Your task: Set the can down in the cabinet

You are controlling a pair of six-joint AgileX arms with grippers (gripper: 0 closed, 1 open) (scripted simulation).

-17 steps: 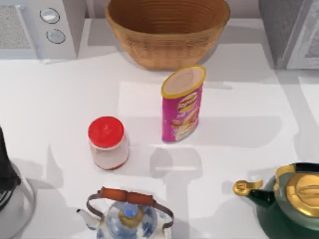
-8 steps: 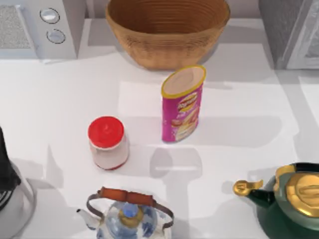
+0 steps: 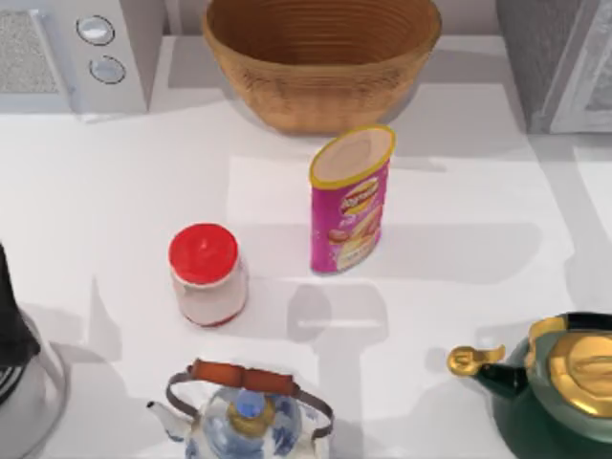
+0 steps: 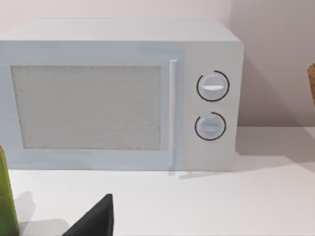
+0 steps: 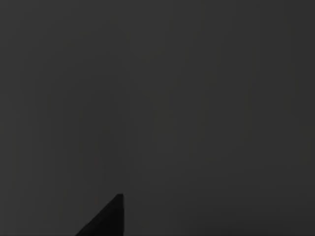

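The can is a tall pink tube with a yellow rim and a pale lid, standing upright near the middle of the white table. The grey cabinet sits at the far right corner, well beyond the can. My left arm shows as a dark shape at the table's left edge, far from the can. A black part of the left gripper pokes into the left wrist view, facing a microwave. The right wrist view is dark.
A wicker basket stands just behind the can. A microwave is at the far left, and a red-lidded jar is left of the can. A blue-white teapot and a green-gold kettle line the front edge.
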